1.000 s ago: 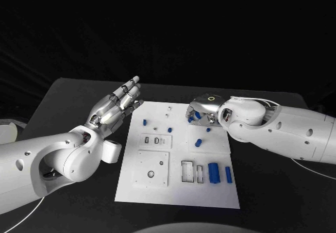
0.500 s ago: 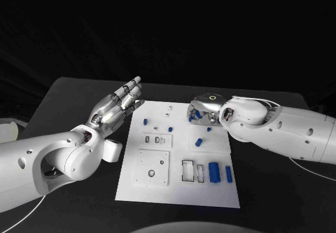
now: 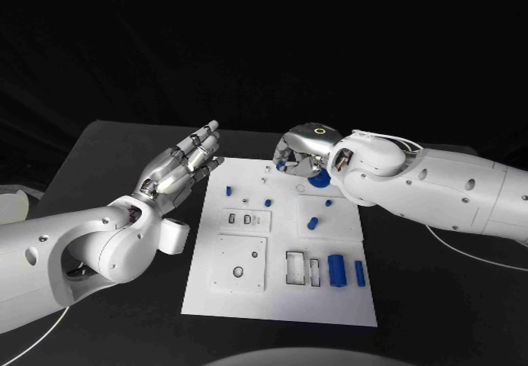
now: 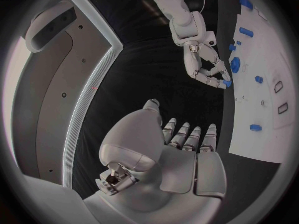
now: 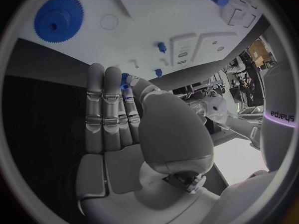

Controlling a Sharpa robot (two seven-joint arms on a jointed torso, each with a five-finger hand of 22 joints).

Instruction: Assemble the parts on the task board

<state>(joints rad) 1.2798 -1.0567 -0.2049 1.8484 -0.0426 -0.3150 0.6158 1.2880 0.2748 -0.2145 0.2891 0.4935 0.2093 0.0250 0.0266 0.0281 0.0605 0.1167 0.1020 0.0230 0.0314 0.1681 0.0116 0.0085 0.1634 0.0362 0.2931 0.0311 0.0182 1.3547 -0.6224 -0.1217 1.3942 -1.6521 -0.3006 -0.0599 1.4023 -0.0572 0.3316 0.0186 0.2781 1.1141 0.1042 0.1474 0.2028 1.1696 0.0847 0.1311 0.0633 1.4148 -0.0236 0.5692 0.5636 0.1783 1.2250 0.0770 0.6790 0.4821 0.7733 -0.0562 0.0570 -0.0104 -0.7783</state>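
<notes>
Right hand hovers above the far end of the task board, pinching a small blue part between thumb and fingertips; the other fingers lie straight and side by side. The left wrist view also shows blue at those fingertips. The part's shape is too small to tell, probably a short peg or pin.

Left hand is held open above the table, palm sideways, holding nothing, beside the board's left edge near the far corner. It touches no part.

On the board:
- blue gear lies flat near the far right edge, just under the right hand
- short blue pegs are scattered mid-board, and one blue cylinder lies toward the right
- two larger blue blocks stand side by side at the near right, next to open rectangular slots
- white insert plates with small cut-outs sit centre-left

Step in hand, as judged: carrying a picked part, not yet seated. The hand is off the surface with the part clear of the board.

The next move calls for picking the matching hole, lining the part's axis up with it, then lowering straight down. The pinch is small and the part short, so it could tilt or slip on contact. The left hand looks free to steady the board if needed.
</notes>
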